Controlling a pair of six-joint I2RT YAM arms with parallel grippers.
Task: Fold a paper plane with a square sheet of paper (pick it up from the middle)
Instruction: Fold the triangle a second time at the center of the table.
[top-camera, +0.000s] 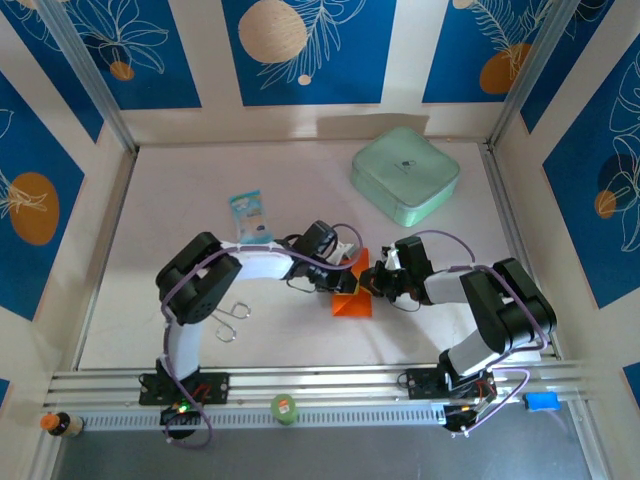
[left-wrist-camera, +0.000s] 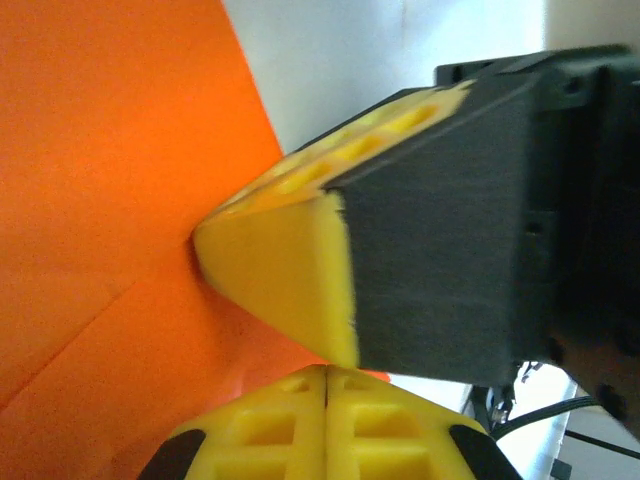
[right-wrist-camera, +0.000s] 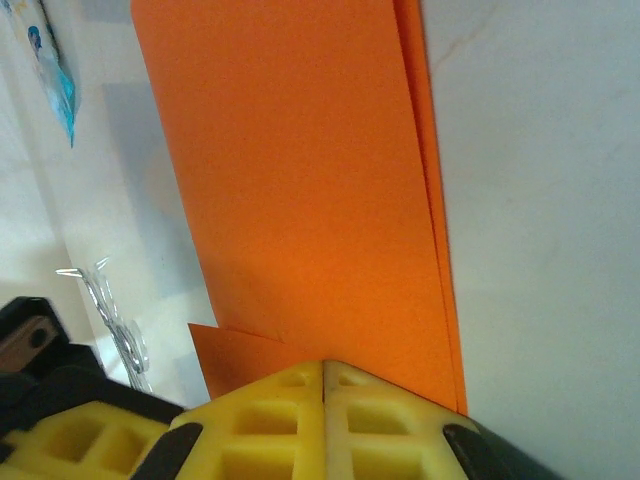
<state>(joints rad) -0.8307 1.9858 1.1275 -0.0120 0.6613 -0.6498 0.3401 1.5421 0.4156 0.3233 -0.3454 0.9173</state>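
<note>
Tabletop of pale white laminate (top-camera: 300, 340) carries a mint-green rounded square box (top-camera: 405, 175) at its far right. Near the middle lies the square sheet of bright orange paper (top-camera: 352, 304), folded, with layered edges along one side. Left of it, well apart, sits a small blue-and-white packet (top-camera: 250, 215). Both grippers meet at the sheet: the left gripper (left-wrist-camera: 325, 420) and the right gripper (right-wrist-camera: 323, 410) each have yellow fingers pressed together, tips against the orange surface.
</note>
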